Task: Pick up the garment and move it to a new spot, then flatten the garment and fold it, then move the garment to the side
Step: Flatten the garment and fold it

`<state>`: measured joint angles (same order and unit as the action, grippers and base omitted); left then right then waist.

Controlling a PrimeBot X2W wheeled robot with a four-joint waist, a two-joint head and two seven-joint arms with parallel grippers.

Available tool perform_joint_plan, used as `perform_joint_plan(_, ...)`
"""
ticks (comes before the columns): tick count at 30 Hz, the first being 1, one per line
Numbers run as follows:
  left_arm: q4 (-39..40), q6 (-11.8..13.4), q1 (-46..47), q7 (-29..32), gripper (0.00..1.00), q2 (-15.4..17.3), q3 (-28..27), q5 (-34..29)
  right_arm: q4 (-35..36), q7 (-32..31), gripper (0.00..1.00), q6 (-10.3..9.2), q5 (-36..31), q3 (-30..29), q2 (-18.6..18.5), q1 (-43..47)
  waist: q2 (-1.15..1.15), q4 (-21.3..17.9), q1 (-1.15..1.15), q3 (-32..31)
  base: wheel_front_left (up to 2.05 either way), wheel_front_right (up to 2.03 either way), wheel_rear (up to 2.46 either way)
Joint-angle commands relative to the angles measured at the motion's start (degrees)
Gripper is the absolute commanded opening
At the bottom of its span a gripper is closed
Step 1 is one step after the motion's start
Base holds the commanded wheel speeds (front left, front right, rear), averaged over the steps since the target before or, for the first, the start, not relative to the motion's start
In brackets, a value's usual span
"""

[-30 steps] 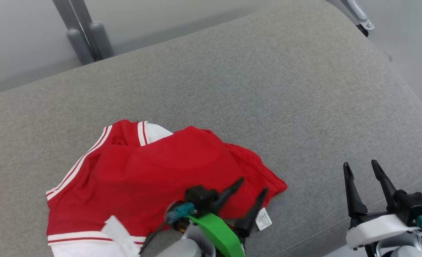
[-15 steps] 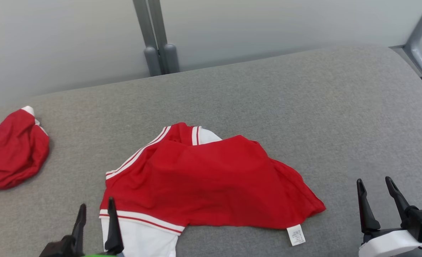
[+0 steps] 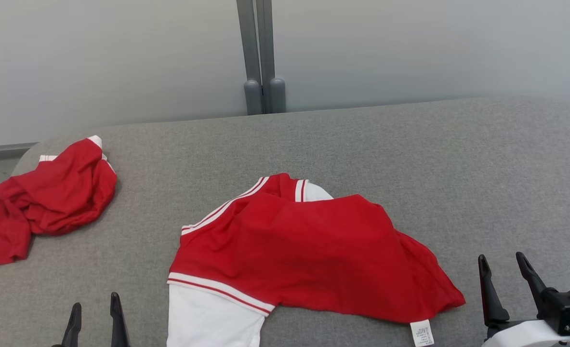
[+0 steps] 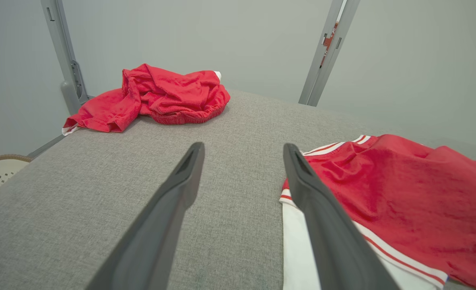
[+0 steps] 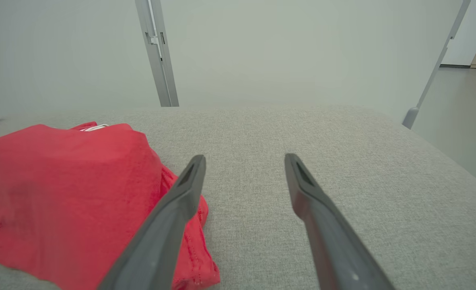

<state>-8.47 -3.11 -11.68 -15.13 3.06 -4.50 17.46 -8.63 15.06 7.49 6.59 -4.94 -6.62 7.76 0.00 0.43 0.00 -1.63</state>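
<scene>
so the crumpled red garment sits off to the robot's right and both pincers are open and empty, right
No, the crumpled red garment sits off to the robot's left, as the head view shows. The left pincer and right pincer are indeed open and empty.

**Grey bench, two red garments**

The padded grey bench (image 3: 410, 144) carries a red-and-white garment (image 3: 304, 250), spread out between the left tool (image 3: 95, 303) and the right tool (image 3: 500, 258). A second red garment (image 3: 48, 202) lies crumpled beyond the left tool, further left.
</scene>
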Motion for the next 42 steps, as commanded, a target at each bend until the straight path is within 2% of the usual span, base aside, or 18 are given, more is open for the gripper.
perform_joint_plan(1, -0.2, -0.5, 0.9, 0.0, 1.0, 0.0, -0.4, -0.5, -0.1, 0.2, 1.0, 0.0, -0.3, 0.0, -0.1, 0.3, 0.0, 0.0, 0.0, 0.0, 0.0, 0.0, 0.0)
perform_joint_plan(5, -0.4, -0.8, 1.0, 0.0, 1.0, -0.2, -0.1, 0.4, 0.0, 0.2, 1.0, 0.0, -0.4, 0.3, 0.1, -0.1, 0.0, 0.0, 0.0, 0.2, 0.0, 0.0, 0.0)
perform_joint_plan(13, -0.6, 0.7, 1.6, 0.0, 1.0, -0.1, 2.3, 1.2, 0.2, 0.2, 1.0, 0.0, 1.0, 3.0, -0.5, -0.6, 0.0, -0.4, 0.0, 0.7, 0.0, 0.0, 0.0)
perform_joint_plan(17, -5.1, 0.4, 4.2, 0.0, 1.0, -0.1, 6.0, 1.2, -5.6, -0.6, 1.0, -0.01, 3.3, 9.0, -2.9, -2.0, 0.0, -0.7, 0.0, 1.8, 0.0, 0.0, 0.0)
perform_joint_plan(21, -11.3, -0.3, 7.6, 3.6, 1.0, 0.0, 9.5, 1.1, -11.0, -3.4, 1.0, -0.02, 5.1, 12.8, -5.0, -4.8, 0.0, -1.4, 0.0, 3.8, 0.0, 0.0, 0.0)
perform_joint_plan(29, -18.0, 2.4, 11.8, 9.7, 1.0, 0.0, 11.4, 2.6, -19.4, -6.3, 1.0, -0.01, 5.7, 15.3, -4.2, -10.4, 0.0, -2.4, 0.0, 7.9, 0.0, 0.0, 0.0)
perform_joint_plan(35, -20.0, 3.1, 11.4, 13.7, 1.0, -0.1, 12.0, 3.7, -22.2, -7.6, 1.0, -0.01, 9.0, 19.1, -4.9, -11.8, 0.0, -2.1, 0.0, 9.4, 0.0, 0.0, 0.0)
perform_joint_plan(36, -20.1, 2.8, 11.4, 14.2, 0.87, -0.1, 12.0, 4.0, -22.4, -7.8, 0.96, -0.01, 9.5, 19.7, -5.0, -11.8, 0.0, -2.0, 0.0, 9.5, 0.0, 0.0, 0.0)
perform_joint_plan(37, -20.4, 2.4, 11.3, 14.8, 0.28, -0.1, 12.2, 4.7, -22.4, -7.6, 0.53, 0.01, 10.4, 20.2, -5.1, -12.0, 0.0, -1.9, 0.0, 9.6, 0.0, 0.0, 0.0)
perform_joint_plan(38, -20.6, 1.7, 11.1, 15.9, 0.0, -0.1, 12.6, 5.4, -22.2, -7.5, 0.11, 0.01, 11.8, 20.7, -5.0, -12.0, 0.0, -1.9, 0.0, 9.5, 0.0, 0.0, 0.0)
perform_joint_plan(39, -20.7, 0.7, 10.6, 17.3, 0.0, -0.4, 13.4, 6.6, -21.7, -8.0, 0.0, 0.07, 13.5, 22.2, -4.9, -11.8, 0.0, -1.8, 0.0, 9.4, 0.0, 0.0, 0.0)
perform_joint_plan(42, -17.3, -1.2, 9.1, 18.5, 0.0, -0.5, 14.1, 11.5, -18.5, -7.7, 0.0, 0.08, 20.2, 22.8, -5.1, -11.1, 0.0, -2.1, 0.0, 8.4, 0.0, 0.0, 0.0)
